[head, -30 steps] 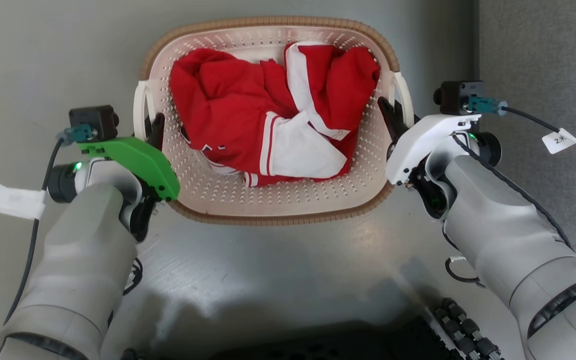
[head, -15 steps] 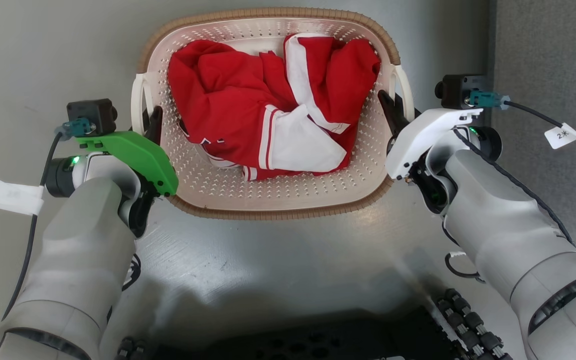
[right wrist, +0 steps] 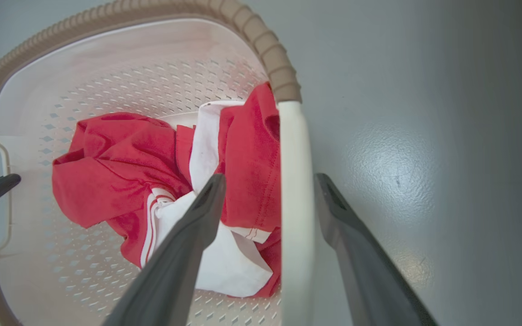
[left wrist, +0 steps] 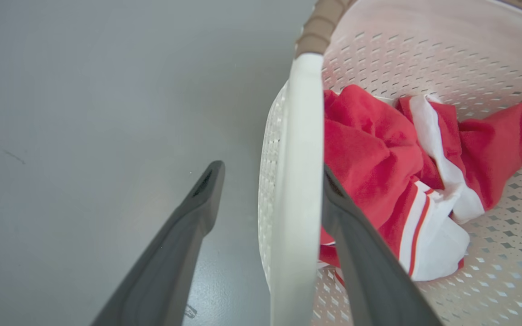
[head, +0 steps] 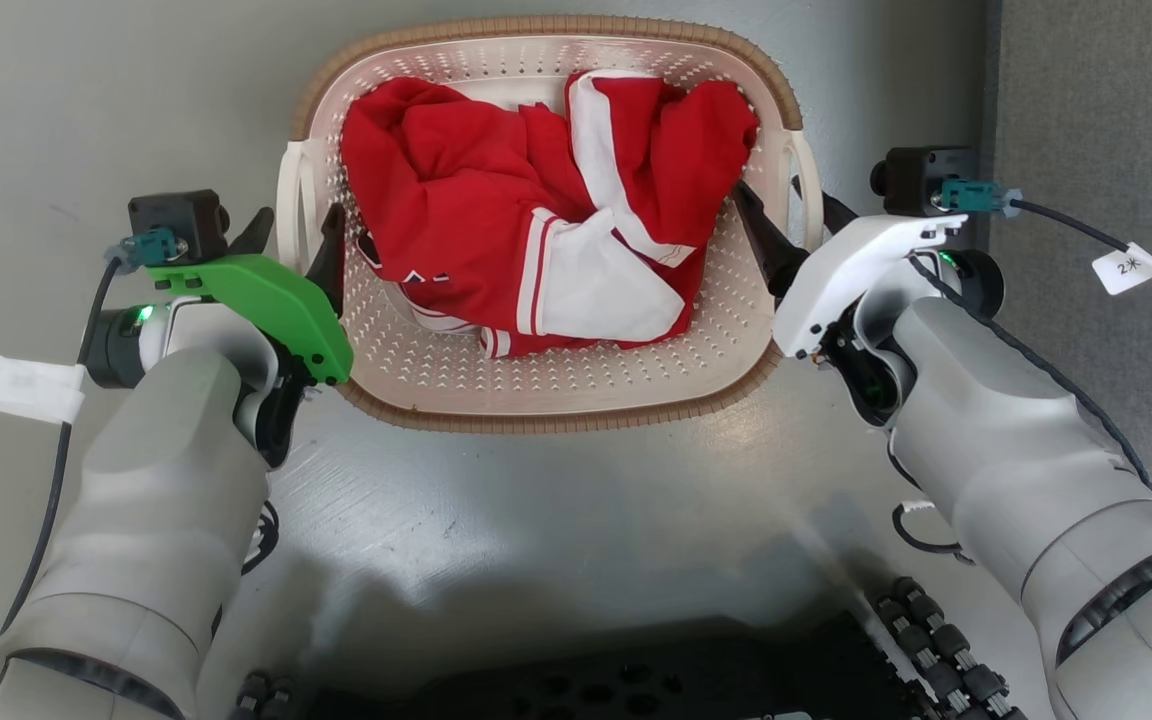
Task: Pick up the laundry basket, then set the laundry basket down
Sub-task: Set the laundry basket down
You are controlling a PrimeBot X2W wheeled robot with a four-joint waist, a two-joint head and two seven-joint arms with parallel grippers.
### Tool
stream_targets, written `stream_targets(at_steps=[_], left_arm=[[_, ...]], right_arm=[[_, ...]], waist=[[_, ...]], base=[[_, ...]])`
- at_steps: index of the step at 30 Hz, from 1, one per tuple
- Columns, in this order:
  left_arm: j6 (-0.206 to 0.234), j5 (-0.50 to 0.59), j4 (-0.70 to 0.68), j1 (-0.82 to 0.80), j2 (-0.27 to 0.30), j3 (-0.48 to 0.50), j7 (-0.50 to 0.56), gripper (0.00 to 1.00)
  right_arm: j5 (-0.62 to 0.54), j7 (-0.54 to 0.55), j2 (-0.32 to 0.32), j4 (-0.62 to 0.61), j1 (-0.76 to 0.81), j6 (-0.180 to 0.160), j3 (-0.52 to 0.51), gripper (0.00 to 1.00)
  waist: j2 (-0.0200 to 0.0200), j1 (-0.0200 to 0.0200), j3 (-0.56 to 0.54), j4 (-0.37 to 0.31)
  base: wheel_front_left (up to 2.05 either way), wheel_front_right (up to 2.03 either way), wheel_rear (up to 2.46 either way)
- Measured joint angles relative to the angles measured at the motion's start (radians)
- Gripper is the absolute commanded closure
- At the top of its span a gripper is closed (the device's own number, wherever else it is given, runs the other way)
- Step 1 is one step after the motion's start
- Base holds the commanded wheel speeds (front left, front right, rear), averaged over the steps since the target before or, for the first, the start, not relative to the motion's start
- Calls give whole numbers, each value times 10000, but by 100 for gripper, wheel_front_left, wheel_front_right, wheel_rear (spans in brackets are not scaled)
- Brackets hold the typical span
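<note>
- The basket (head: 546,424) sits on the grey floor (head: 86,100) between the 2 arms, with a red-and-white garment (head: 536,230) bunched inside.
- The left gripper (head: 301,212) has its fingers spread apart and astride the left handle (left wrist: 297,181). In the left wrist view, 1 finger is outside with a gap to the handle, and the other is inside, right against it.
- The right gripper (head: 766,184) is also spread, with the right handle (right wrist: 295,203) between its 2 fingers. A narrow gap shows on each side, so nothing is clamped.
</note>
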Motion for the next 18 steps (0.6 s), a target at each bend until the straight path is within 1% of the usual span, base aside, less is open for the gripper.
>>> stream_targets(at_steps=[11,18], left_arm=[[0,-2,90,-12,-10,-31,-2,0],[0,-2,155,46,-35,-119,-2,0]], right_arm=[[105,0,6,265,-3,4,33,0],[146,0,6,288,32,4,65,0]], waist=[[0,0,-126,22],[0,0,-472,12]], base=[[0,0,0],[0,0,0]])
